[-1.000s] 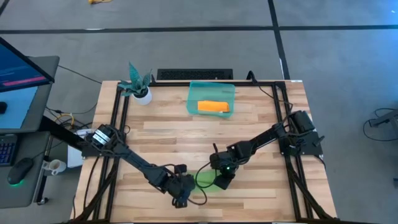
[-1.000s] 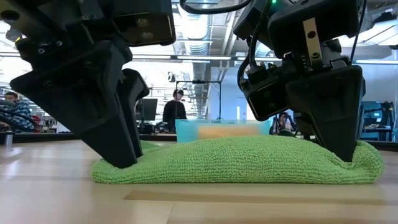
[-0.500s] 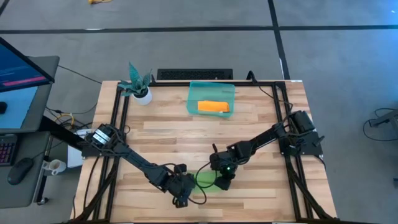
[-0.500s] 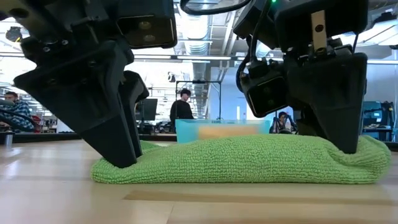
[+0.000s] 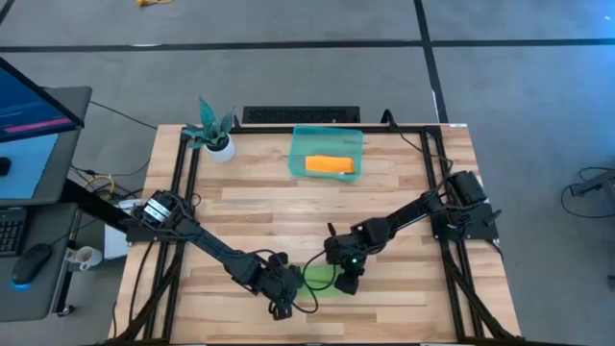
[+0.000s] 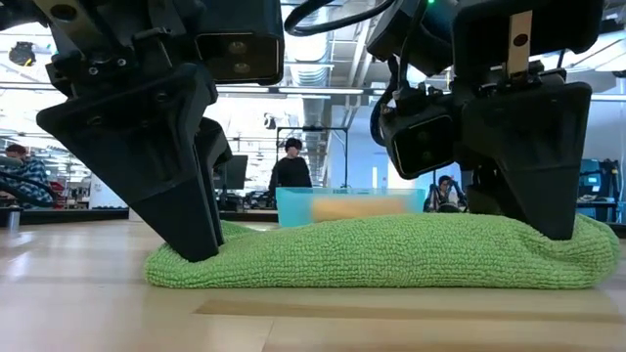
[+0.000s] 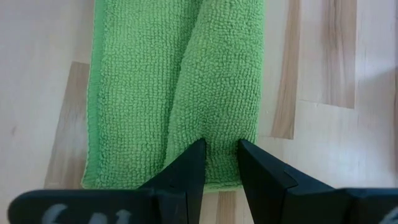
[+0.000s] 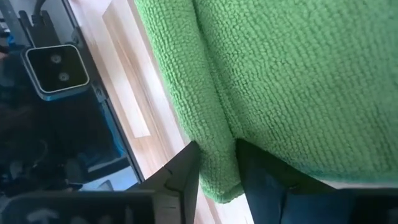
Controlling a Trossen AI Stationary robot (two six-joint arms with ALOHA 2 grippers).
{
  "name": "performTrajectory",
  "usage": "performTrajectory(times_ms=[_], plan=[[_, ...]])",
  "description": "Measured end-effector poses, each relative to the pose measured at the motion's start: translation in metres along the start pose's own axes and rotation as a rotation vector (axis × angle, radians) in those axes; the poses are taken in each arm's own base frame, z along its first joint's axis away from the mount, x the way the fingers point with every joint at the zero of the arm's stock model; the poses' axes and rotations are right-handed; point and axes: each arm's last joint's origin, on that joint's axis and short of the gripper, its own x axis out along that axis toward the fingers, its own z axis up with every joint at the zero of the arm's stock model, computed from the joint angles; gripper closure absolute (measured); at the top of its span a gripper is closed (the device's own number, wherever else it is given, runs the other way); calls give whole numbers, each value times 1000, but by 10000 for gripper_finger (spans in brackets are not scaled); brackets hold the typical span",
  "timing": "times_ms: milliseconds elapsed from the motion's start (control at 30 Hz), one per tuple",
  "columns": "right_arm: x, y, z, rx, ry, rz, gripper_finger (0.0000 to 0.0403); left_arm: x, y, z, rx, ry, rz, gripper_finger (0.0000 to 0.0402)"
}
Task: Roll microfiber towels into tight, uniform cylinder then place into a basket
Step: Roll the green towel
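The green microfiber towel [image 5: 317,277] lies near the table's front edge as a long low roll [image 6: 372,249], resting along its whole length on the wood. My left gripper [image 7: 221,155] is shut on its left end and my right gripper [image 8: 217,171] is part open around its right end. Both stand slanting down over the cloth. The orange towel [image 5: 330,165] lies inside the teal basket [image 5: 298,154] at the table's far side. My left gripper pinches a raised fold [image 7: 221,134] at the towel's left end between its two fingers. The fingers come slanting down from above and lie along the roll. That end stays on the table [image 6: 171,269]. My right gripper has the towel's right end [image 8: 214,146] between its two fingers, the cloth filling the gap. The fingers [image 6: 553,220] come slanting down from above. That end bulges beside them and rests on the table.
A small plant in a white pot [image 5: 213,130] stands at the far left corner. A black metal frame [image 5: 183,192] runs along the table's sides. Bare wood lies between the towel and the basket. People show in the room beyond the table [image 6: 290,171].
My right gripper has rolled a little and its finger has come up out of the dent it made in the towel's right end. That end has sprung up rounder and higher. My left gripper has tipped slightly and kept its hold.
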Motion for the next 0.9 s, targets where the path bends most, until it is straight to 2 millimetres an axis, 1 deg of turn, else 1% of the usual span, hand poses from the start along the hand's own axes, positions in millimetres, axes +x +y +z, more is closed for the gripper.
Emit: performTrajectory(times_ms=[200,567,667,800,900], plan=[[-10,6,-4,-40,-53,-45,275,0,0,0,0,0,-1,308],[-6,11,-7,-64,-90,-72,275,0,0,0,0,1,-1,308],[-7,10,-7,-57,-85,-74,275,0,0,0,2,1,-1,308],[-15,0,-5,10,-34,-93,275,0,0,0,1,0,-2,308],[-21,-2,-5,-13,-52,-141,275,0,0,0,-1,0,-2,308]])
